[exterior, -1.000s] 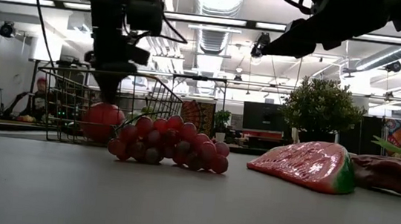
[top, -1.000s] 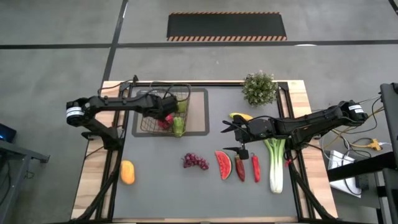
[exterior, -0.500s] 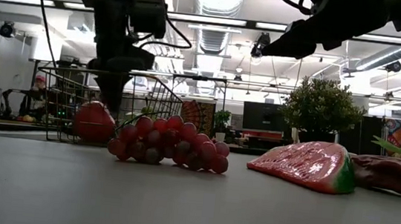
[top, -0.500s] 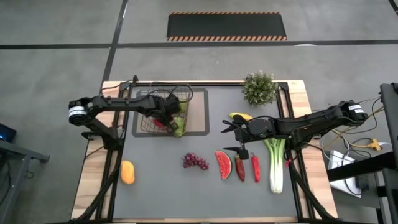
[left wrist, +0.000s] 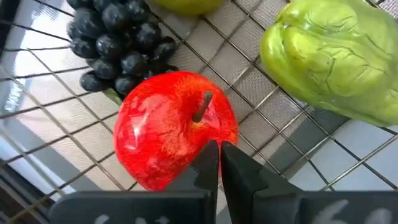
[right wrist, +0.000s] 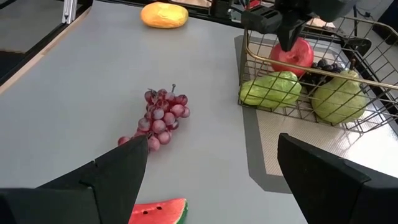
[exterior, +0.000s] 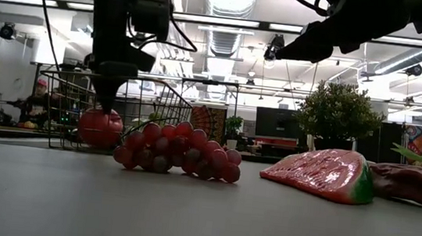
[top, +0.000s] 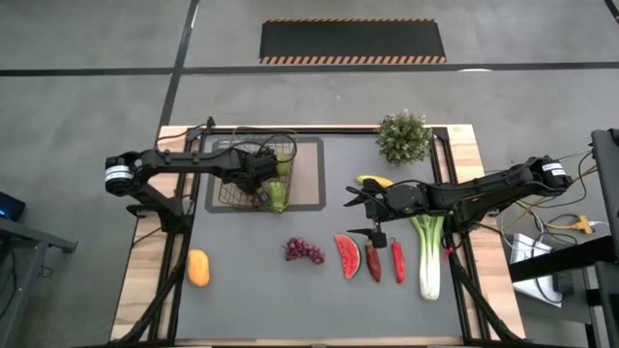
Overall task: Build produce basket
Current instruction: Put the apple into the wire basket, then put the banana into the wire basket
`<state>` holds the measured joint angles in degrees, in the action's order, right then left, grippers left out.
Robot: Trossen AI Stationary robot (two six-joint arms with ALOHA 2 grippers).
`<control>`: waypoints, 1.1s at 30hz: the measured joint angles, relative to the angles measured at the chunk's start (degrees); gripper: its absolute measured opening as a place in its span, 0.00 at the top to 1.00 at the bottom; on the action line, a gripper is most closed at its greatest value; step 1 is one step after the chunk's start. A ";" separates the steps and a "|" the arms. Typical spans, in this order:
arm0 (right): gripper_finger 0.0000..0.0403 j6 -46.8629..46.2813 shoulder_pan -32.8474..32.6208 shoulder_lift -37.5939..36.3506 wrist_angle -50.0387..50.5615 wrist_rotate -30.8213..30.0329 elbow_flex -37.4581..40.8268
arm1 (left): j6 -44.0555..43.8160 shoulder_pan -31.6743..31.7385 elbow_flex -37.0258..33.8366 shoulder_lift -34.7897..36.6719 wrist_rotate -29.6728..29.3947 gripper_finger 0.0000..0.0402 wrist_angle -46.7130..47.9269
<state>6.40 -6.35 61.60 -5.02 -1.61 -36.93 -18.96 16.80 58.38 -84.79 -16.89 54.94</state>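
Observation:
The wire basket [top: 290, 145] stands on a tan mat [top: 311, 184] at the table's far left. On its floor lie a red apple [left wrist: 168, 130], dark grapes [left wrist: 115, 46], a green pepper and a green pear [left wrist: 329, 56]. My left gripper [left wrist: 219, 152] is shut and points down into the basket, its tips on the apple [exterior: 100, 127]. My right gripper [top: 351, 215] hangs open above the table's middle right and holds nothing. Red-purple grapes [top: 304, 251], a watermelon slice [top: 347, 256], two chilies [top: 397, 261], a leek [top: 428, 251], a banana [top: 375, 181] and an orange fruit [top: 197, 268] lie on the table. My left gripper meets the apple's top [left wrist: 208, 134] with its shut fingertips, right beside the stem. The fingers come from above and point down, slightly slanted. The apple lies on the basket's floor, stem up and tilted; nothing is between the fingers.
A potted plant [top: 403, 137] stands at the far edge, right of the basket. Wooden strips [top: 145, 280] border the grey table top at left and right. Open table surface lies between the orange fruit and the red-purple grapes.
My left gripper, shut throughout, has tipped over the apple and come back more upright. The apple has shifted a little toward the table's left on the basket's floor. My right arm has kept still.

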 joint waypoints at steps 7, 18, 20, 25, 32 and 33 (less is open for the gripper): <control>0.16 -0.78 0.00 0.00 0.00 0.00 0.00 | -0.84 0.04 0.23 0.40 -2.04 1.00 1.68; 0.16 -0.91 0.00 0.00 -0.02 0.00 0.00 | -3.67 0.16 -0.32 3.02 -8.11 1.00 3.62; 0.16 -0.90 0.00 0.00 0.00 0.00 0.00 | -3.67 0.13 -0.71 2.73 -8.16 1.00 2.91; 0.16 -1.12 0.00 0.00 0.02 0.00 0.00 | -4.44 0.20 -0.75 1.76 -10.46 1.00 2.45; 0.16 -3.96 0.00 0.00 0.14 -0.02 -0.09 | -4.30 0.08 0.73 3.30 -11.77 1.00 2.63; 0.16 -4.47 0.00 0.00 0.18 -0.06 -0.30 | -4.28 0.07 1.09 3.77 -11.78 1.00 2.58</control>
<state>1.94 -6.35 61.60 -4.84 -1.67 -37.23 -23.24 16.86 59.47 -81.03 -28.67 57.52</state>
